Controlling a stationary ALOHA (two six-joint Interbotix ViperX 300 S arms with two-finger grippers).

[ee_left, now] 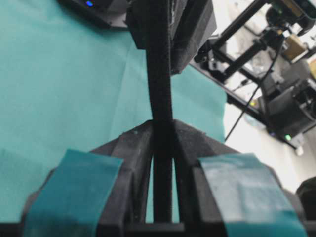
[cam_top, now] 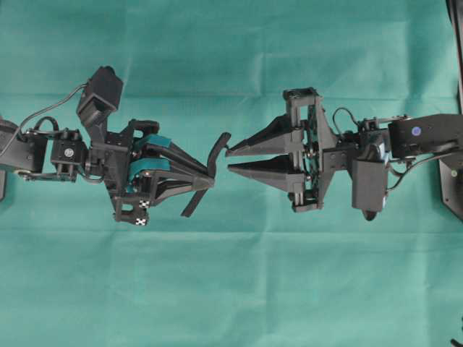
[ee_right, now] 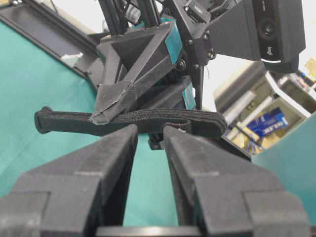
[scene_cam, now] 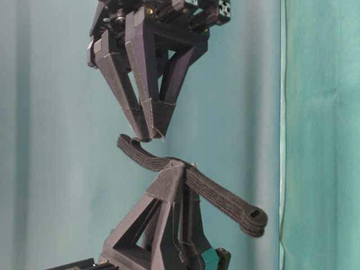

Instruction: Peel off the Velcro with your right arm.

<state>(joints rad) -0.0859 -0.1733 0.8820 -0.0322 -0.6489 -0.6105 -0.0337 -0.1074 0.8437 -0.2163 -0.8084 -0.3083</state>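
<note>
The Velcro [cam_top: 218,148] is a black strap held up off the cloth, and my left gripper [cam_top: 210,179], the one with teal pads, is shut on its middle. In the table-level view the Velcro [scene_cam: 219,197] bends to either side of that grip, and one end is rounded with a hole. In the left wrist view the strap [ee_left: 160,74] runs straight out between the closed jaws [ee_left: 162,126]. My right gripper [cam_top: 228,160] faces it from the right. Its plain dark fingers stand open by a narrow gap, tips right at the strap [ee_right: 64,120], with nothing between them [ee_right: 149,131].
Green cloth [cam_top: 231,289] covers the whole table. A black stand [cam_top: 452,181] sits at the right edge behind the right arm. The left arm's camera housing [cam_top: 100,97] sticks up at the left.
</note>
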